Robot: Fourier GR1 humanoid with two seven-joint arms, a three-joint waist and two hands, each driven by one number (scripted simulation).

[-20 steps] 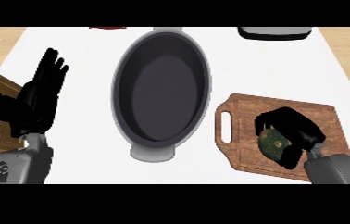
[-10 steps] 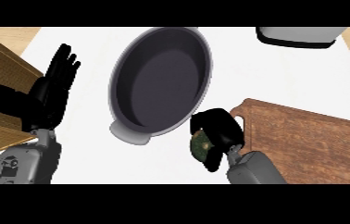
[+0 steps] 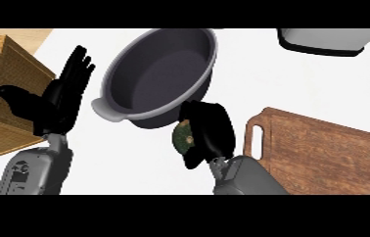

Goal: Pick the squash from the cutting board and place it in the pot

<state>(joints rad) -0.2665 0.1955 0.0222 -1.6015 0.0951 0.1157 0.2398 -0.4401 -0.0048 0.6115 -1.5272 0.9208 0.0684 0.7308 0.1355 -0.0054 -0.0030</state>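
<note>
- Right hand [image 3: 209,133] curled round dark green squash [image 3: 182,136], just beside pot [image 3: 162,74] rim, off cutting board [image 3: 311,148].
- Squash probably stiff, smooth-skinned; mostly hidden.
- Left hand [image 3: 61,94] resting, fingers spread.

Sitting on the white counter [image 3: 289,84]: grey black-rimmed container [image 3: 321,39] at 1 o'clock, wooden surface [image 3: 18,84] at 9 o'clock.

The surface [image 3: 267,91] is white. A dark grey pot [image 3: 160,77] with a light rim and a small handle stands on it near the far edge, about in the middle. A brown wooden cutting board [image 3: 314,150] with a handle slot lies toward the near right corner. At the far right corner, a grey object with a black base [image 3: 321,41] is cut off by the view.
</note>
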